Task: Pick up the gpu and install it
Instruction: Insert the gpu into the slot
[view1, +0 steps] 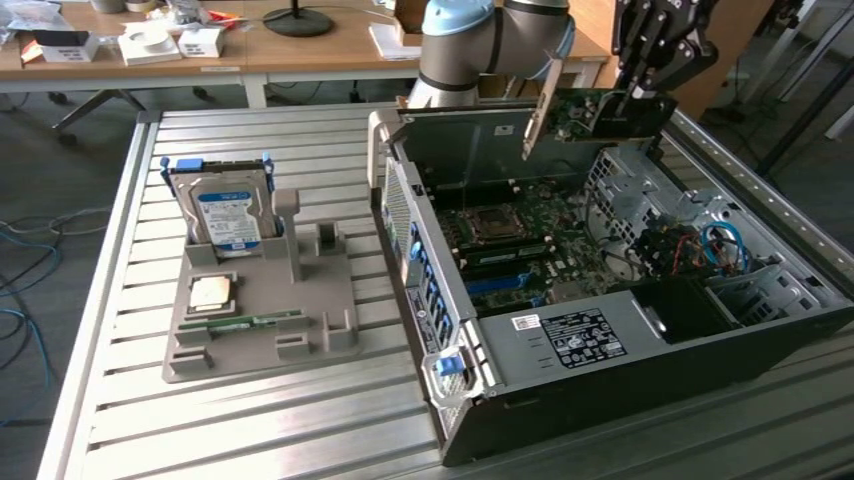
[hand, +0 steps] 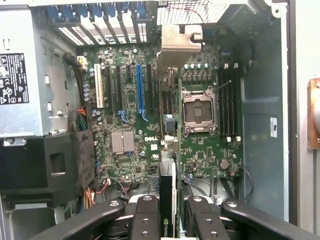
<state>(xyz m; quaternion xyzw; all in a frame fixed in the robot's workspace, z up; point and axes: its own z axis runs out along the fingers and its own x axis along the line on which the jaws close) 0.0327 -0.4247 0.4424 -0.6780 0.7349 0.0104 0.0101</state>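
Clamping the gpu (hand: 166, 200) over the open case (hand: 265, 125), the claw (hand: 170, 222) covers its near edge.

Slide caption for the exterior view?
Gripper holds gpu over the open case; hard drive stands in the tray beside it.

Bright, even indoor light, soft faint shadows, muted colours

We look at the slatted table (view1: 267, 420) and the open computer case (view1: 641, 375) from above and off to one side, some way back, facing down at a slant. At the wrist we face straight down into the case, close over the motherboard (hand: 125, 120), past the gripper (hand: 172, 210) clamped on the gpu (hand: 167, 195). Both views share the motherboard and the case's inside.
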